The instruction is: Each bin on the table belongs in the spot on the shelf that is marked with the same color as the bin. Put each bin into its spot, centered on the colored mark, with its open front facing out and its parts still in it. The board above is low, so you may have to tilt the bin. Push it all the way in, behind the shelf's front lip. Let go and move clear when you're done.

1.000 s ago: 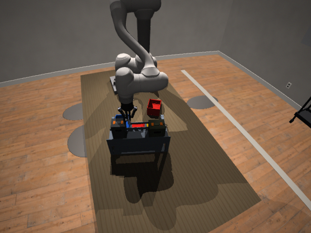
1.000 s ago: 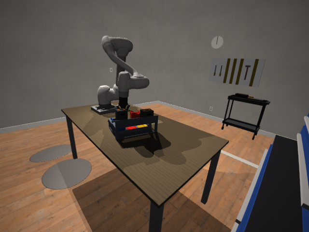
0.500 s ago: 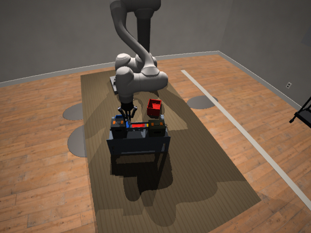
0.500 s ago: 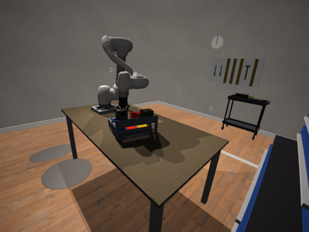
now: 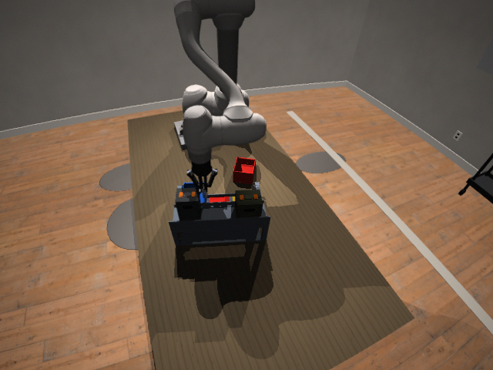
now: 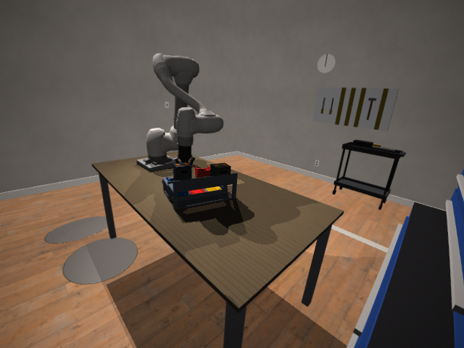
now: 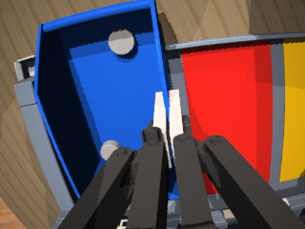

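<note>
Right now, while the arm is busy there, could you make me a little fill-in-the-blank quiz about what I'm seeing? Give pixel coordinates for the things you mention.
The pincer [image 5: 203, 195] [image 6: 184, 160] [image 7: 169, 105] is closed on a wall of the ____ bin.
Inside that bin [image 5: 191, 185] [image 6: 168, 180] [image 7: 114, 91], ____ round gray parts [image 7: 121, 42] are visible.
Beside the red mark [image 5: 217, 199] [image 6: 196, 191] [image 7: 219, 95] lies a ____ mark [image 5: 233, 198] [image 6: 213, 188] [image 7: 294, 110].
The bin off the shelf [image 5: 219, 230] [image 6: 202, 183] [image 7: 40, 129] is ____.

Missing words: blue; two; yellow; red.

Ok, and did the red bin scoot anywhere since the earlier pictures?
No. In the top view, the red bin sits at the same spot on the table, just as far from its edges.
</note>
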Available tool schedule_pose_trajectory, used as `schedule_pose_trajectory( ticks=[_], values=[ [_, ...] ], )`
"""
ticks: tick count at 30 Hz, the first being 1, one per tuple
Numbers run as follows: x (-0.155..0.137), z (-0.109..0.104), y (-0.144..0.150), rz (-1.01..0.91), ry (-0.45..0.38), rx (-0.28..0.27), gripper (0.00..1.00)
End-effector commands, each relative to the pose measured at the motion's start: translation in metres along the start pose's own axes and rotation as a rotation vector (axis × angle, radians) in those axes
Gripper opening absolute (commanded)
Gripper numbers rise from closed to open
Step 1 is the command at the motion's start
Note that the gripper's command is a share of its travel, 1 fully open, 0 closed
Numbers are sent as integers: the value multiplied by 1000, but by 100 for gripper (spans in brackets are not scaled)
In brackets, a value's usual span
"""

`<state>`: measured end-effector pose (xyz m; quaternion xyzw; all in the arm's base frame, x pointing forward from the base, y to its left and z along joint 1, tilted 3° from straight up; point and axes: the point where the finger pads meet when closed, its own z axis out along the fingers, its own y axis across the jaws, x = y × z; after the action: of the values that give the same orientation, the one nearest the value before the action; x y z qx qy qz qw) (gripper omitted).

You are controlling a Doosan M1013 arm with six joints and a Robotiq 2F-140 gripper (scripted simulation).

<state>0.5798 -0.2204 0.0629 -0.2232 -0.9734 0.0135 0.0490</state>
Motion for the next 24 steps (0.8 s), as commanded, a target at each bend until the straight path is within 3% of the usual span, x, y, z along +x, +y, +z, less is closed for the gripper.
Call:
schedule_pose_trajectory(
  ticks=[1, 2, 24],
  values=[
    [0, 0, 0, 0, 0, 0, 10],
    [0, 0, 0, 0, 0, 0, 15],
    [0, 0, 0, 0, 0, 0, 15]
  ],
)
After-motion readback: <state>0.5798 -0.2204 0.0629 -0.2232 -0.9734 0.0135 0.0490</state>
